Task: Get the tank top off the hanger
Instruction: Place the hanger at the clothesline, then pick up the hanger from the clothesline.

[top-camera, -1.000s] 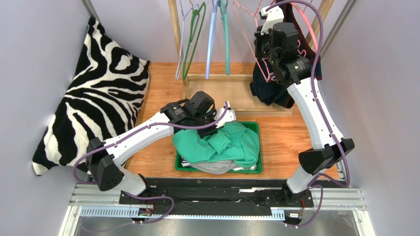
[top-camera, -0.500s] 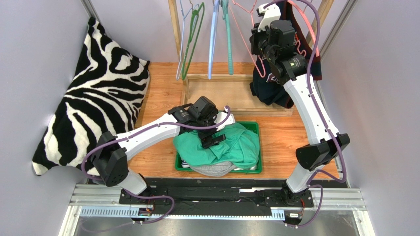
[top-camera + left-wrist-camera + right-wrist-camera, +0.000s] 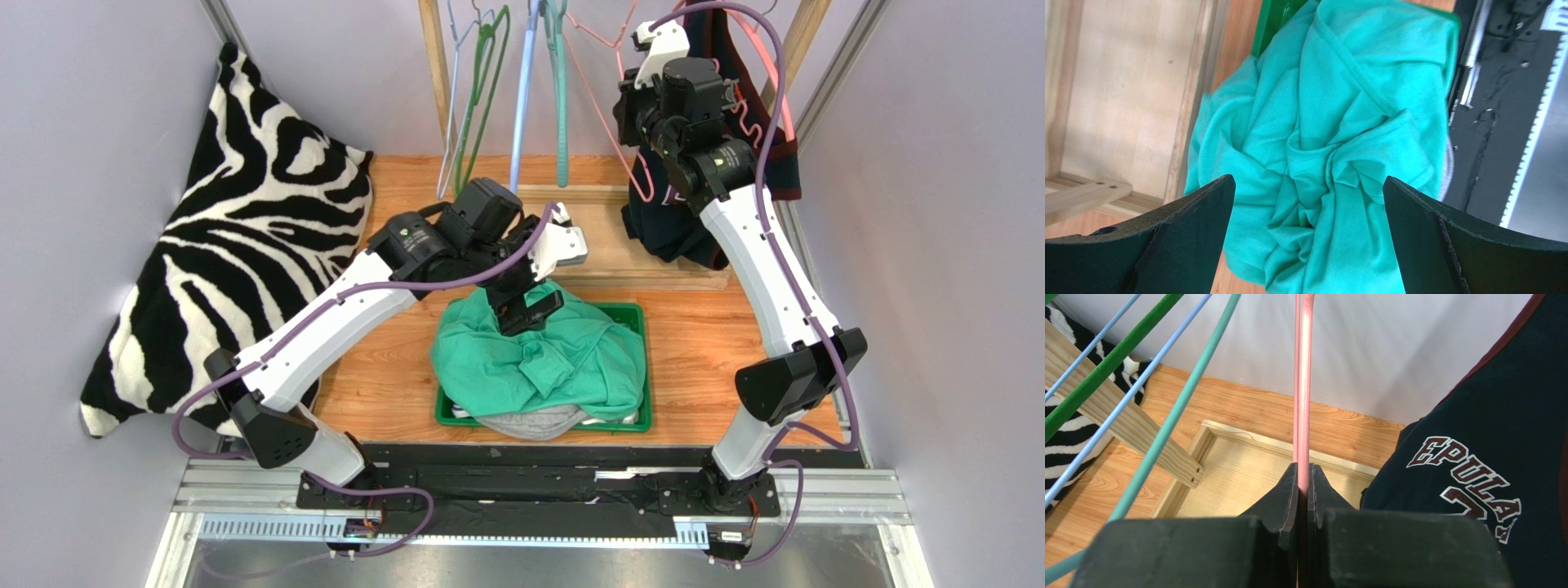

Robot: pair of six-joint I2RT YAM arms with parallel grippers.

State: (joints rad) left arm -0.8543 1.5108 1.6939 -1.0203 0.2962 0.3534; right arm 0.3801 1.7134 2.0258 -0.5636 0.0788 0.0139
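Two end effectors: the right end effector (image 3: 1303, 474) is pinched tight on a pink hanger (image 3: 1303, 367), the navy tank top (image 3: 1487, 429) hanging just beside it; the left end effector (image 3: 1308, 190) gapes wide above a green shirt (image 3: 1339, 92) heaped in a bin (image 3: 639, 321) on the table (image 3: 711, 343).

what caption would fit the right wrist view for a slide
Right gripper clamped on the pink hanger, with the navy tank top hanging beside it.
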